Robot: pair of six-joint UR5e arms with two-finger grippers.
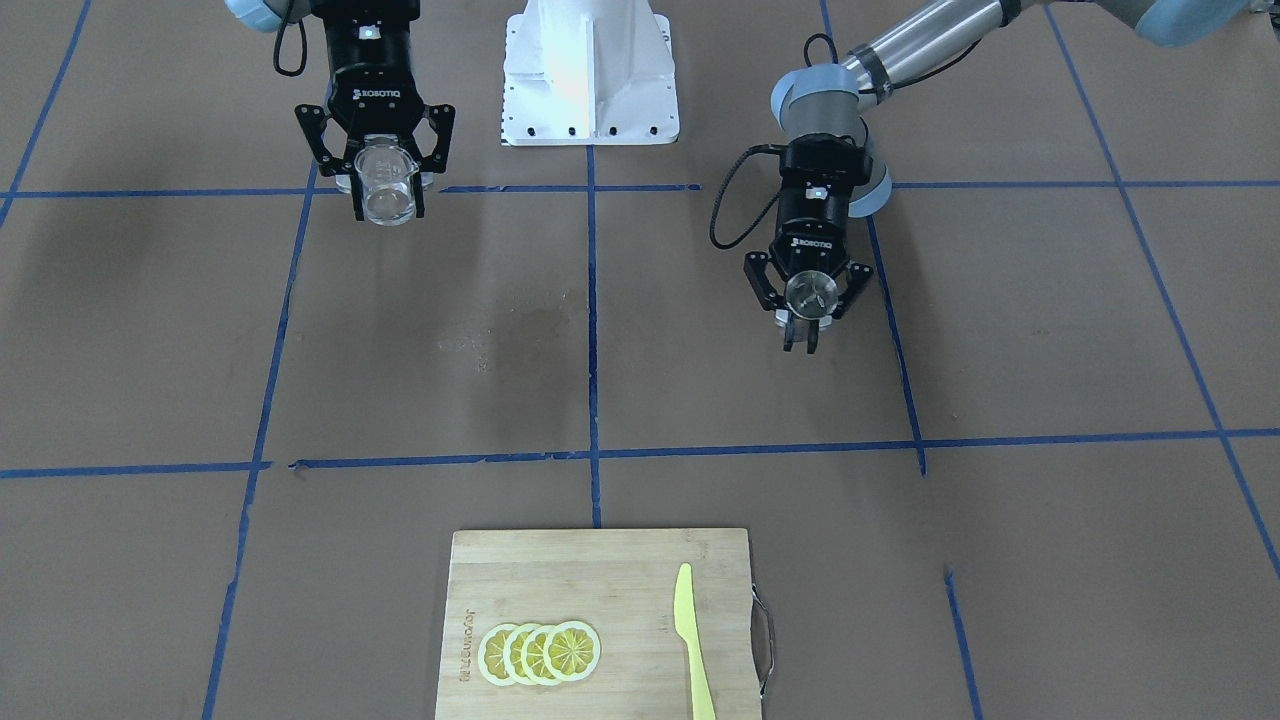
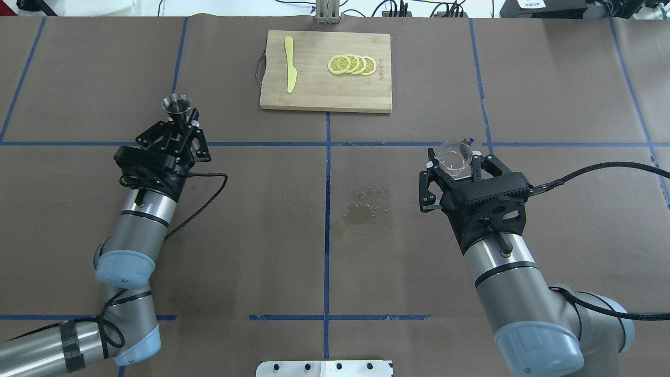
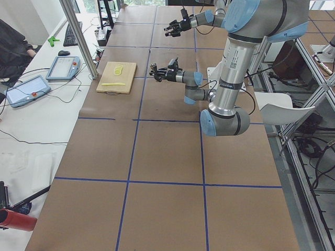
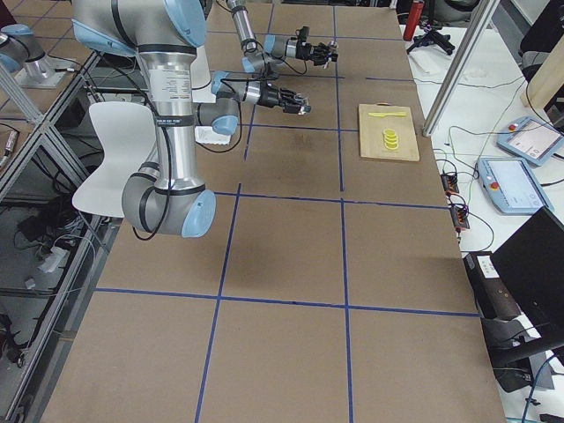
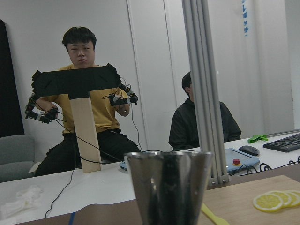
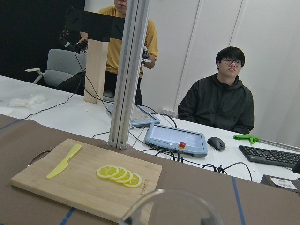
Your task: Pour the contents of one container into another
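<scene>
My left gripper (image 2: 181, 121) is shut on a small steel cup (image 2: 176, 104), held upright above the paper-covered table on the left side. That cup (image 5: 168, 185) fills the lower middle of the left wrist view, and it shows as a round metal mouth (image 1: 810, 293) in the front view above the left gripper (image 1: 800, 338). My right gripper (image 2: 456, 158) is shut on a clear glass beaker (image 2: 453, 155), held upright on the right side. The beaker (image 1: 388, 184) sits between the right gripper's (image 1: 388, 207) fingers; its rim (image 6: 172, 207) shows in the right wrist view. I cannot tell what either holds.
A wooden cutting board (image 2: 314, 89) lies at the far middle edge with several lemon slices (image 2: 352, 65) and a yellow plastic knife (image 2: 290, 71). A wet stain (image 2: 361, 209) marks the paper between the arms. The white robot base (image 1: 590, 75) stands at the near edge.
</scene>
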